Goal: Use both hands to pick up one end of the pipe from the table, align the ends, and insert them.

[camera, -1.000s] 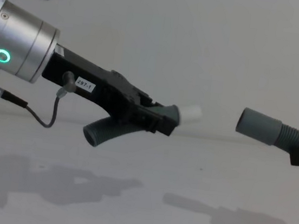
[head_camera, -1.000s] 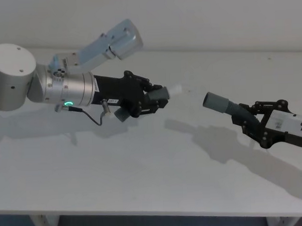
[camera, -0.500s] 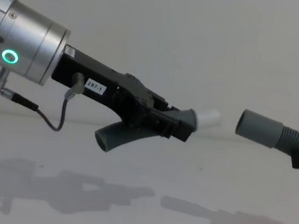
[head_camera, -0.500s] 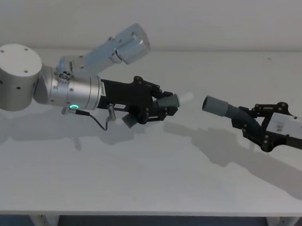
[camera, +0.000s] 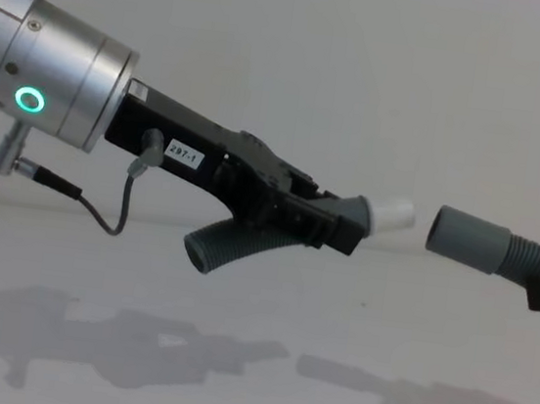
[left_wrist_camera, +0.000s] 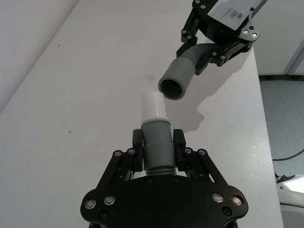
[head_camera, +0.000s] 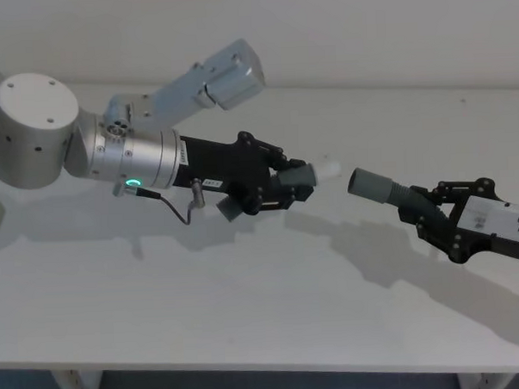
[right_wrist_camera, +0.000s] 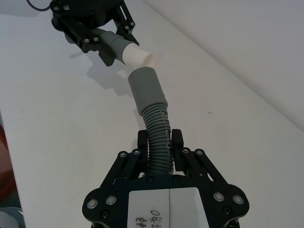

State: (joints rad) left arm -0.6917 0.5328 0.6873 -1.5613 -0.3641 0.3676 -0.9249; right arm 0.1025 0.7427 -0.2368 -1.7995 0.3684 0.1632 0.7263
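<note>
My left gripper (head_camera: 281, 187) (camera: 324, 226) is shut on the dark grey pipe piece (left_wrist_camera: 156, 137), held above the white table (head_camera: 247, 307). Its white tip (head_camera: 329, 168) (camera: 393, 215) points right, and its curved tail (camera: 225, 246) hangs below the fingers. My right gripper (head_camera: 433, 214) (right_wrist_camera: 159, 145) is shut on the ribbed hose (right_wrist_camera: 157, 128). The hose's smooth open cuff (head_camera: 368, 185) (camera: 468, 238) faces the white tip (left_wrist_camera: 154, 107). A small gap separates tip and cuff (left_wrist_camera: 176, 78); they do not touch, and the tip sits a little off the cuff's axis.
The table's front edge (head_camera: 249, 360) runs along the bottom of the head view, with a plain wall (camera: 364, 76) behind. A thin cable (camera: 101, 216) loops under the left wrist. A light arm link (head_camera: 203, 81) rises behind the left wrist.
The left arm has carried its pipe piece to the right, bringing the white tip close to the cuff. The right gripper and its hose have stayed almost still.
</note>
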